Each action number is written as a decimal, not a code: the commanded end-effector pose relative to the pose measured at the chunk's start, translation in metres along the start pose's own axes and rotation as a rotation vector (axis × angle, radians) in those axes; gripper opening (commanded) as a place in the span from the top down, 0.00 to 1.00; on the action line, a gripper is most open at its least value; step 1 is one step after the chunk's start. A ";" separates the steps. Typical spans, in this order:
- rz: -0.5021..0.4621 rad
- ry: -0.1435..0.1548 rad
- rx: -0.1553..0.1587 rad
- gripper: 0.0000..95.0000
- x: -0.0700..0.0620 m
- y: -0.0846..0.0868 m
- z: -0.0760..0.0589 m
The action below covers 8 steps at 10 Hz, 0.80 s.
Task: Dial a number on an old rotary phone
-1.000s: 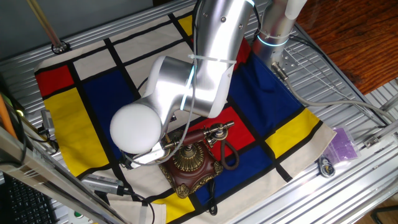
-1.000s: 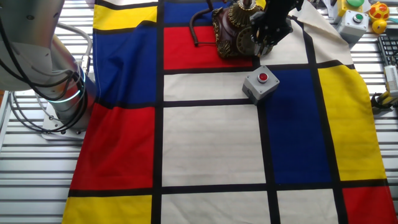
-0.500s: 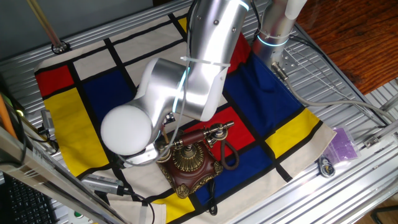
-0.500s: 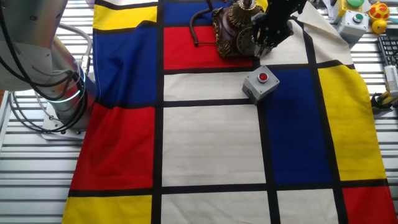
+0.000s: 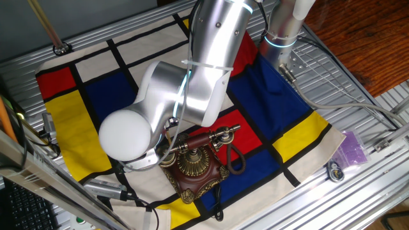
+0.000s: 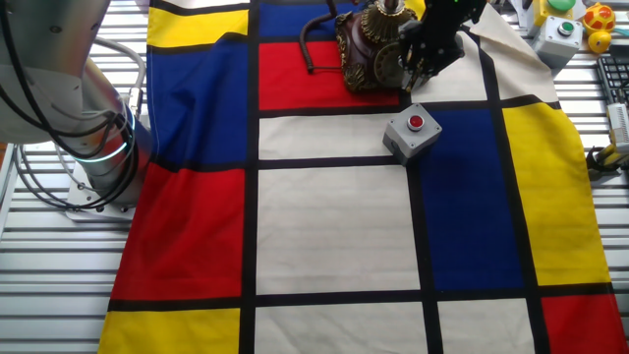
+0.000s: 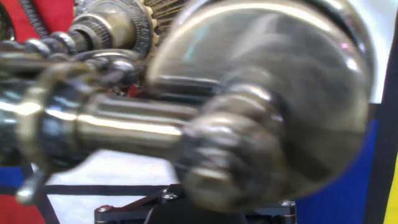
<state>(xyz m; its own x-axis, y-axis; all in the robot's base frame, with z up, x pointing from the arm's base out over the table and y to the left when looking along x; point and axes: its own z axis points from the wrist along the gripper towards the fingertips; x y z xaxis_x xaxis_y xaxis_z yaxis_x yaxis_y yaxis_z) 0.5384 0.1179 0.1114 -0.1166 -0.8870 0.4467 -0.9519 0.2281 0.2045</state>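
The old rotary phone [image 5: 195,167] stands on the checkered cloth near its front edge, with a dark red-brown base and a brass dial and cradle. Its brass-ended handset [image 5: 214,137] lies across the cradle. In the other fixed view the phone [image 6: 369,44] is at the top, and my black gripper [image 6: 418,67] is right against its right side. My arm hides the gripper in the first fixed view. In the hand view the blurred brass handset end [image 7: 261,106] fills the frame. The fingers do not show, so I cannot tell whether they are open or shut.
A small grey box with a red button [image 6: 411,133] sits on the cloth just in front of the gripper. Another box with a green button [image 6: 557,34] and coloured toys [image 6: 598,18] lie at the far right. The phone's black cord [image 5: 235,160] loops beside it. My arm base [image 6: 98,147] stands at the left.
My arm's elbow has swung a little to the left over the phone. The gripper at the phone's side has barely shifted.
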 end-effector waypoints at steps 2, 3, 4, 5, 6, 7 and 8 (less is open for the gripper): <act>0.026 -0.008 -0.011 1.00 0.000 -0.001 0.000; 0.030 -0.010 -0.014 1.00 0.000 -0.001 0.000; 0.040 -0.011 -0.022 1.00 0.000 -0.001 0.001; 0.045 -0.010 -0.027 1.00 0.000 -0.001 0.001; 0.051 -0.012 -0.030 1.00 0.000 -0.001 0.001; 0.058 -0.013 -0.035 1.00 0.000 -0.001 0.001; 0.064 -0.013 -0.040 1.00 0.001 -0.001 0.001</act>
<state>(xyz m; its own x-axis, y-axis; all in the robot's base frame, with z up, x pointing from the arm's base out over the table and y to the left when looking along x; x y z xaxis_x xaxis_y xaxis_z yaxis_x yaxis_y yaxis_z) 0.5384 0.1163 0.1103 -0.1822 -0.8739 0.4506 -0.9292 0.3029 0.2117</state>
